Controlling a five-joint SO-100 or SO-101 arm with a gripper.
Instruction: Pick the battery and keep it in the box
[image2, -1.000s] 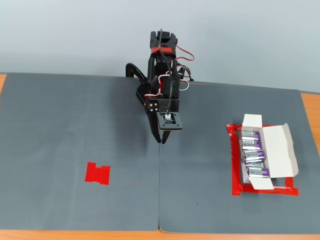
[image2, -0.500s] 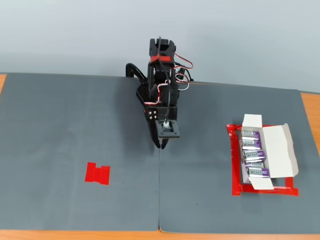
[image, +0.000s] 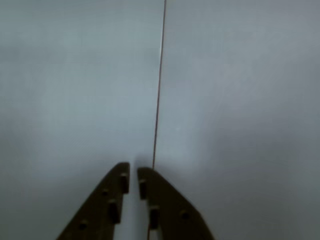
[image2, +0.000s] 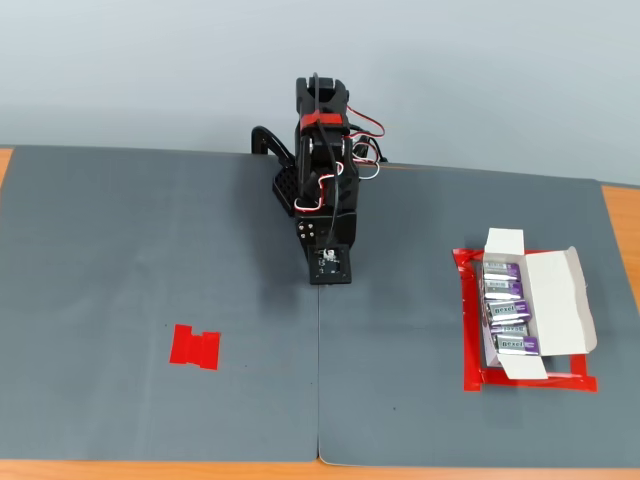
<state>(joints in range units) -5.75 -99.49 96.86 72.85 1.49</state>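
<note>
The white carton box (image2: 555, 300) lies open at the right of the grey mat in the fixed view, inside a red tape outline (image2: 470, 340). Several silver-purple batteries (image2: 503, 290) lie in a row in it. I see no loose battery on the mat. My gripper (image2: 329, 278) hangs near the arm's base at the mat's middle back, far left of the box. In the wrist view the gripper (image: 133, 170) has its jaws nearly together with nothing between them, over bare mat.
A flat red tape patch (image2: 195, 346) lies bare at the mat's front left. A seam (image: 159, 85) between two mat sheets runs front to back under the gripper. The black arm (image2: 320, 150) stands folded at the back middle.
</note>
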